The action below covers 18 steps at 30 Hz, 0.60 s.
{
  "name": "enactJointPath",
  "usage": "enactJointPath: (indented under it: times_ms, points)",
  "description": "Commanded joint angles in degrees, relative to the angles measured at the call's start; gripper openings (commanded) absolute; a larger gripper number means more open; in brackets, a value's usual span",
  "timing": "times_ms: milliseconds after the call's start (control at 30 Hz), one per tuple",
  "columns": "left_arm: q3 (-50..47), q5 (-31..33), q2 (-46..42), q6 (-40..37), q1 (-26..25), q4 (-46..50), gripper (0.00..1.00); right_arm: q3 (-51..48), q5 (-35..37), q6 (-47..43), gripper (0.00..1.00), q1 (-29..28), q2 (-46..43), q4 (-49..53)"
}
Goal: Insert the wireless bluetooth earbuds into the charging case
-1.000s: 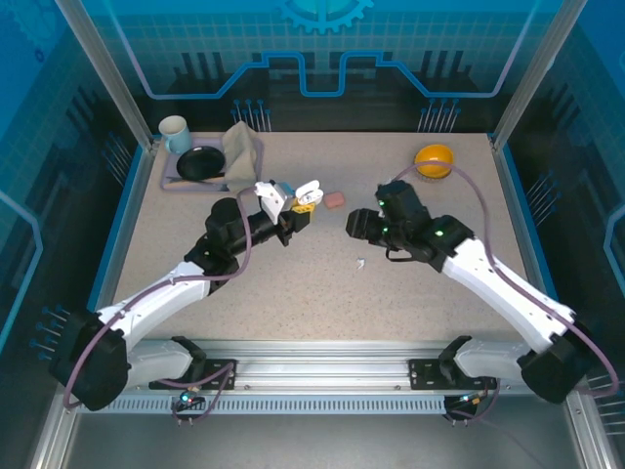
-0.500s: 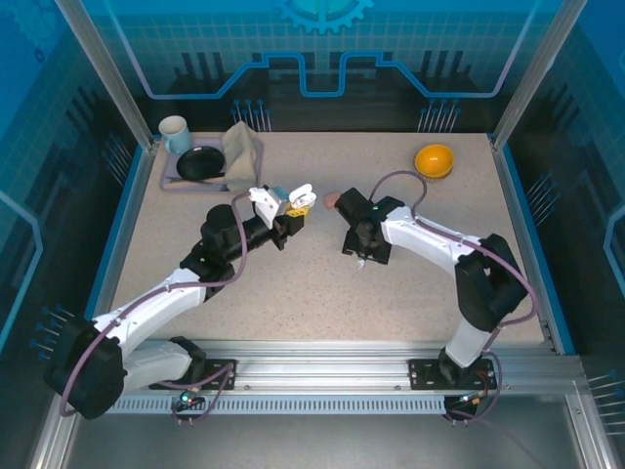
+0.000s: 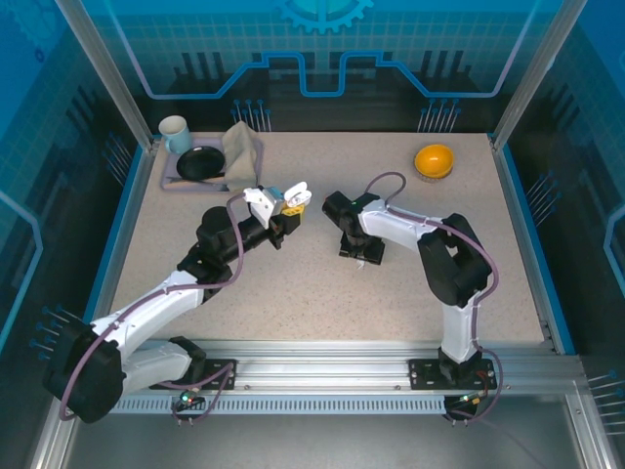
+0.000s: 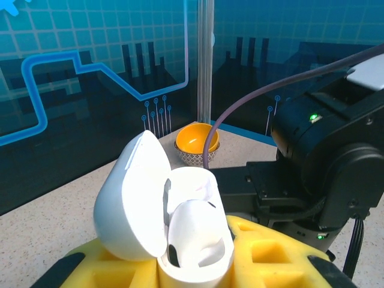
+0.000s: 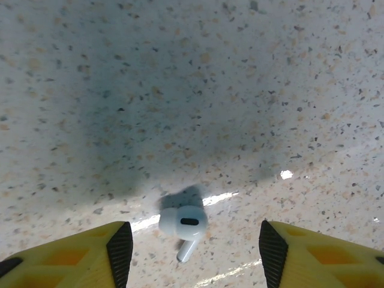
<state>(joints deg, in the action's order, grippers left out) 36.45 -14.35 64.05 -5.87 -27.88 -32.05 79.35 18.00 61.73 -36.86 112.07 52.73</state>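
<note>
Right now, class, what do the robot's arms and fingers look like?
Both the left arm and right arm have white and black sections, with a purplish-grey cable looping along each. The fingers are yellow with black pads.

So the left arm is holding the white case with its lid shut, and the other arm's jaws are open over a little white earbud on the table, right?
Not quite: the lid is open. The left wrist view shows the white case held with its lid flipped up. The rest is right: the right jaws stand open over the white earbud on the table.
</note>
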Motion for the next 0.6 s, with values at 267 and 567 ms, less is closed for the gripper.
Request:
enactJointPath:
  times_ms: [267,567]
  points:
    - [-0.8,0.3,-1.2,1.1,0.8,-2.5,0.0,-1.4,-0.2,-0.9,0.52,-0.3,1.7,-1.4]
    - [-0.3,0.3,-0.8,1.3,0.7,-2.3,0.0,-4.2,-1.2,-1.1,0.47,-0.1,1.2,-3.3]
